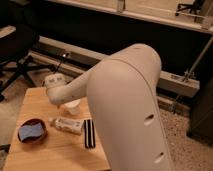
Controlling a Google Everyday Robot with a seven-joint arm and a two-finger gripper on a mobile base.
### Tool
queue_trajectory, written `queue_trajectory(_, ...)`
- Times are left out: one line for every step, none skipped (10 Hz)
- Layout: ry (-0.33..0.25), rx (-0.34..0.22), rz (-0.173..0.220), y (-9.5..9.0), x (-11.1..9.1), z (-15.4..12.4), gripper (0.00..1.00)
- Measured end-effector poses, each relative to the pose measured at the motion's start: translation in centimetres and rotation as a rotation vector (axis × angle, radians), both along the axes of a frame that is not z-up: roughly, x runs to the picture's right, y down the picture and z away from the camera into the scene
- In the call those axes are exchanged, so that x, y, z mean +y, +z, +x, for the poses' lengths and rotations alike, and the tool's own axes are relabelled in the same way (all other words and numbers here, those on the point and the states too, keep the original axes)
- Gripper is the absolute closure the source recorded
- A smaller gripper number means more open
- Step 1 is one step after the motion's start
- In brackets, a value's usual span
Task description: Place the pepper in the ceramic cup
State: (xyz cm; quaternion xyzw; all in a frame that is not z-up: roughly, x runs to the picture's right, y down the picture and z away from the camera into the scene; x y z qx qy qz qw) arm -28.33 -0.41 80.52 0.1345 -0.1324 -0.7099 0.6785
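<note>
The white ceramic cup stands on the wooden table, toward its far middle. My gripper is at the end of the big white arm, right above and just left of the cup, still well above its rim. The wrist and arm hide most of it. The orange pepper does not show clearly; I cannot tell whether it is in the gripper or in the cup.
A dark red bowl with blue contents sits at the table's left front. A white squeeze tube lies in front of the cup, with a black flat object to its right. An office chair stands at the far left.
</note>
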Motion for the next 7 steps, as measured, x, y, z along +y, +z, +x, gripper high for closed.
queue_trajectory(0.034,0.005,0.025,0.1,-1.5,0.6,1.00)
queue_trajectory(0.074,-0.001,0.043,0.2,-2.6,1.2,1.00)
queue_trajectory(0.102,-0.007,0.052,0.1,-3.3,1.9,1.00)
queue_trajectory(0.132,-0.015,0.057,-0.1,-3.7,2.8,1.00)
queue_trajectory(0.154,-0.018,0.058,-0.3,-3.8,3.8,1.00)
queue_trajectory(0.168,-0.012,0.053,-0.4,-3.3,5.1,1.00)
queue_trajectory(0.175,-0.004,0.047,-0.7,-2.5,6.6,1.00)
